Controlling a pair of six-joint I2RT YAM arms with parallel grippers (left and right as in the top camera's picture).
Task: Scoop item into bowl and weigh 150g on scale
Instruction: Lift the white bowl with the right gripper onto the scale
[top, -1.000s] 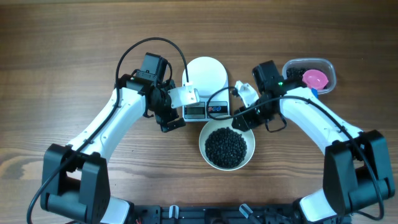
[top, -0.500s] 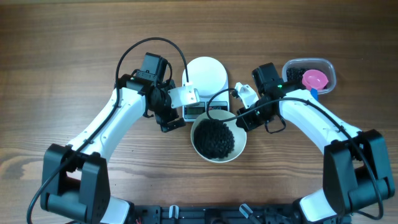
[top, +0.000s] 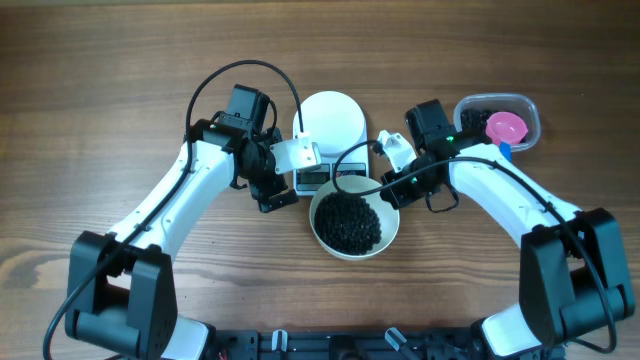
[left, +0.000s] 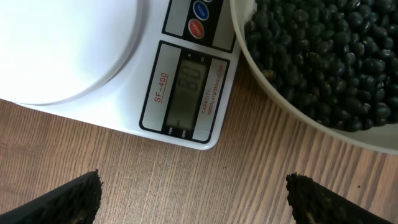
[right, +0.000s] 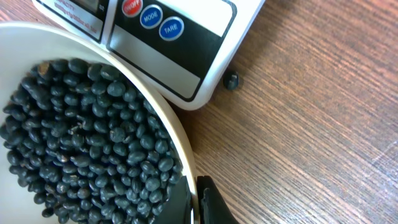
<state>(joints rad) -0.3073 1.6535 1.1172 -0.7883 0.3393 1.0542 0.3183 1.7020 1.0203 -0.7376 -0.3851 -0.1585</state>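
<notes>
Pellets (top: 348, 220) fill one bowl (top: 356, 255) beside one scale (top: 331, 120).

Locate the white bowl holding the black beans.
Overhead view: the bowl is mid-table, just robot-side of the scale, with the right gripper clamped on its right rim.

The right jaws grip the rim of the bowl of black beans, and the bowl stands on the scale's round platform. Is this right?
No. The overhead view shows the bowl in front of the scale, by its display end; the round platform is bare. The right jaws do grip the rim.
</notes>
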